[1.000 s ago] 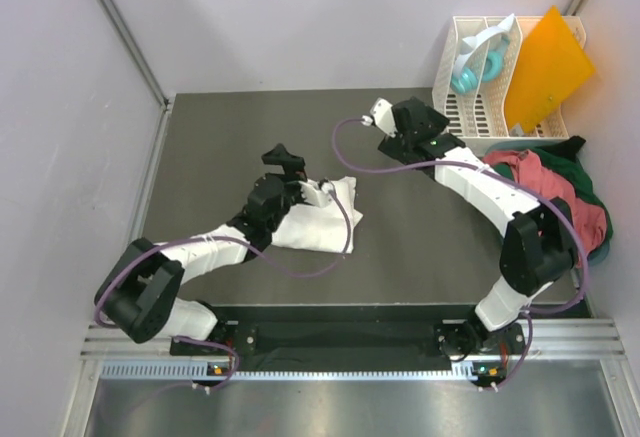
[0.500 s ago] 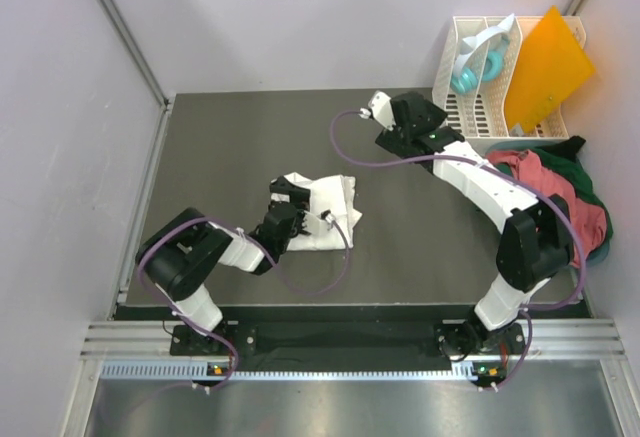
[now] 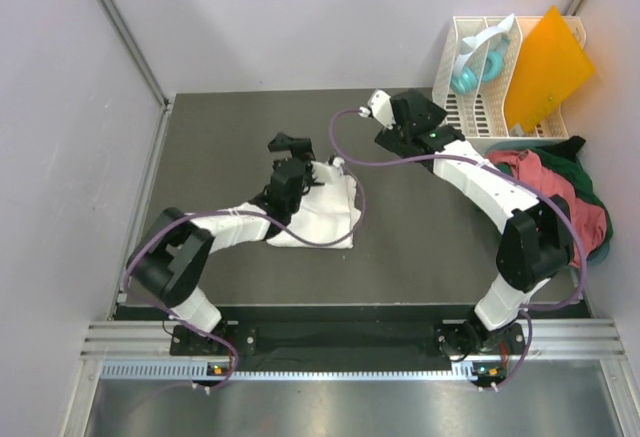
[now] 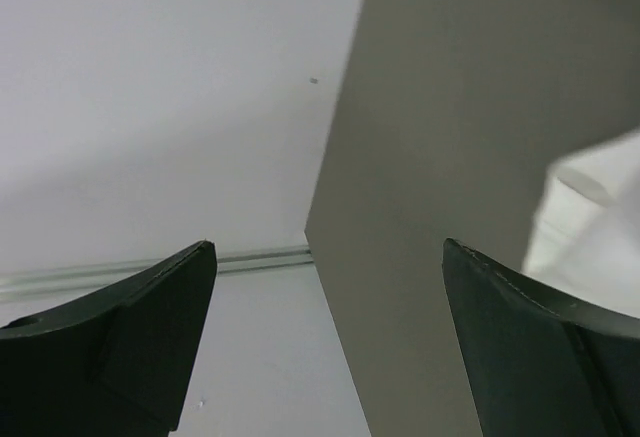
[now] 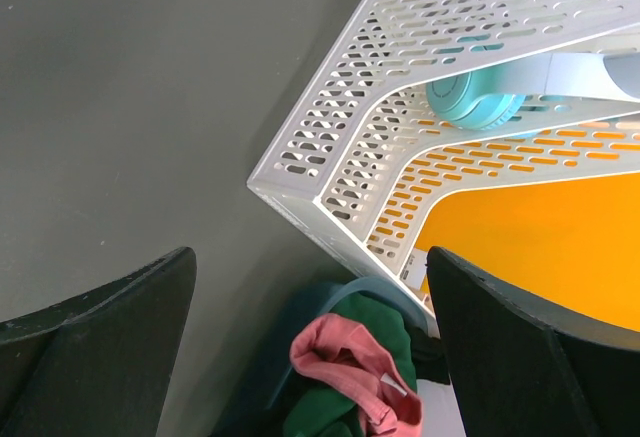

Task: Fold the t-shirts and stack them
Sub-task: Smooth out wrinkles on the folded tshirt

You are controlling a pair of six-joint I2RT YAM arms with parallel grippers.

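Remote stn, my stock list, big to small:

1. Table (image 3: 220, 157), dk grey, qty 1. Partly bare in both grippers' wrist views.
2. White t-shirt (image 3: 325, 209), qty 1. Plain, folded to a rough rectangle, lying flat. Sits just below and to the rt of the left gripper (image 4: 327, 247). Only one corner of it shows past the rt finger in the left wrist cam. The left arm lies over its left edge and a purple cable (image 3: 352, 219) loops across it.
3. Salmon-red t-shirt (image 3: 548, 179), qty 1, crumpled. It is heaped with item 4, on the near side of the right gripper (image 5: 310, 255). The rt forearm crosses it in the top view.
4. Dk green t-shirt (image 3: 590, 177), qty 1, bunched under and around item 3.
5. White slotted rack (image 3: 462, 117), qty 1, just beyond the right gripper on its rt-finger side, touching the heap.
6. Orange sheet (image 3: 548, 65), qty 1, stood in the rack.
7. Teal headphones (image 3: 468, 75), qty 1, in the rack.

Left gripper: fingers spread wide, nothing between them.
Right gripper: fingers spread wide, holding nothing.
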